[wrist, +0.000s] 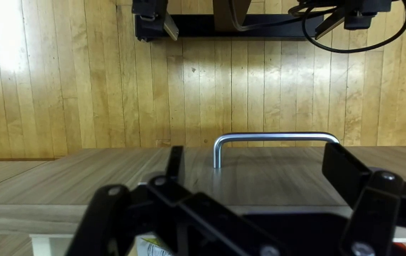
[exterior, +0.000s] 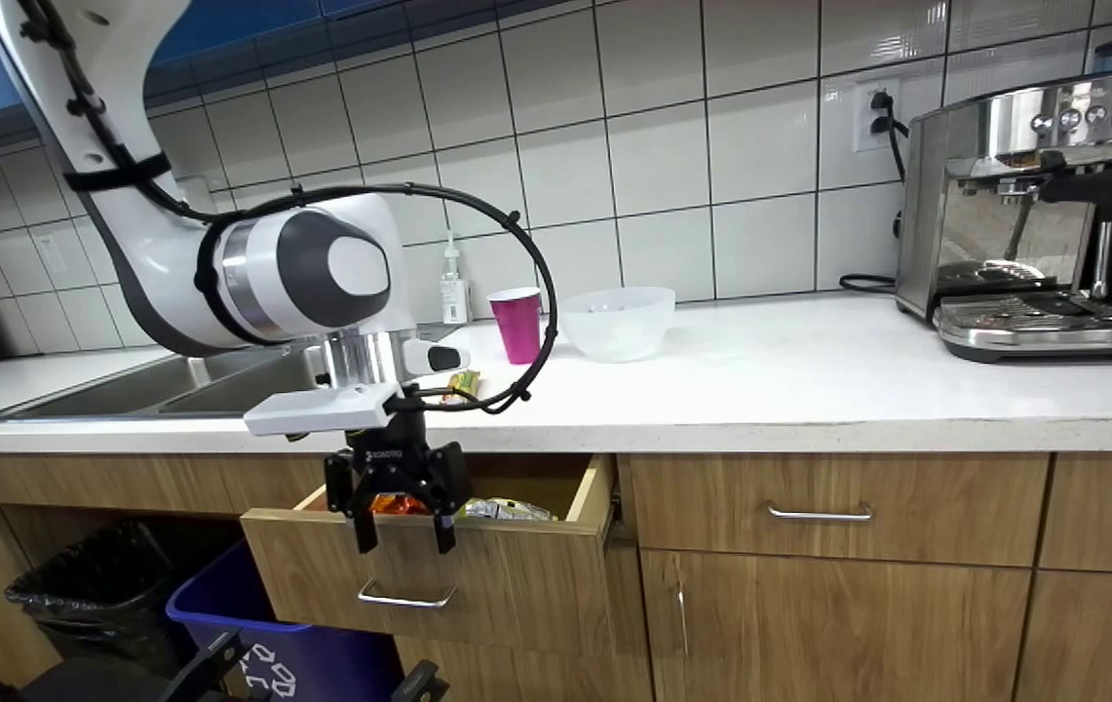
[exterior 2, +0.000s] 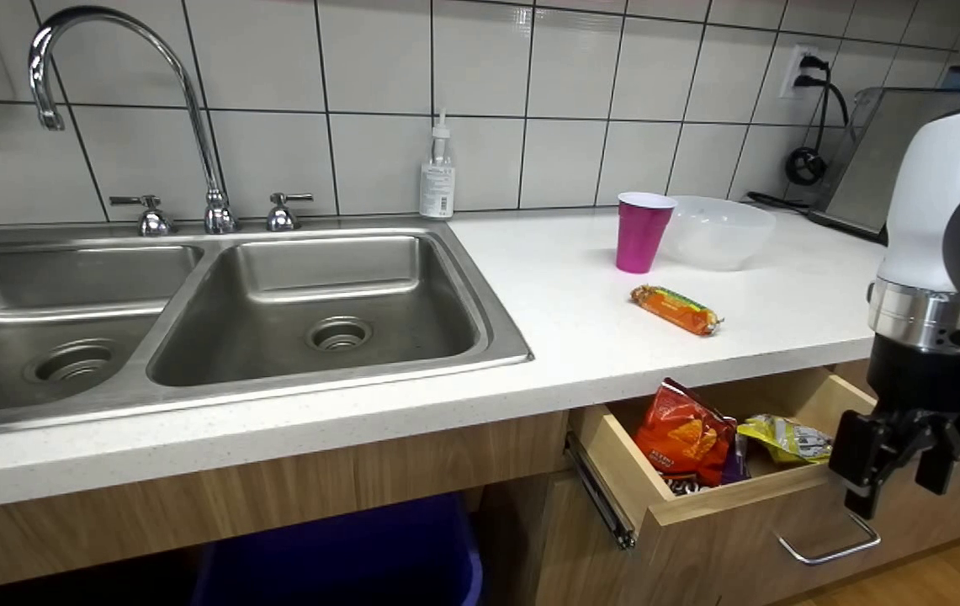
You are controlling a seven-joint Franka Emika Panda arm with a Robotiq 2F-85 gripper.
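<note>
Hovering gripper [exterior: 405, 538] above a metal handle [wrist: 277, 136]

The gripper pointed down with its fingers well apart and nothing clamped between them. The tips seemed to hang in front of the top edge of a pulled-out drawer [exterior: 536, 585], above the handle fixed to its front; whether a tip touched anything could not be told. The handle looked stiff and smooth, likely a little slippery but hard to damage. Its straight middle seemed the best hold, clear of the bent ends, though the fingers spread along the bar rather than across it. The drawer jutted past the front edge of the counter [exterior 2: 576, 324]; being wooden, it probably had some weight, yet the rail [exterior 2: 599, 492] along its side edge suggested an easy glide. Inside, a red bag [exterior 2: 686, 438] sat near that side edge with a yellow bag [exterior 2: 787, 439] near it, both seemingly light, soft and crushable. On the counter, an orange packet [exterior 2: 676, 310] lay toward the front edge, while a pink cup [exterior 2: 642, 234] and a bowl [exterior 2: 719, 236] stood closer to the back edge, beyond the side edge of the sink [exterior 2: 499, 337].
</note>
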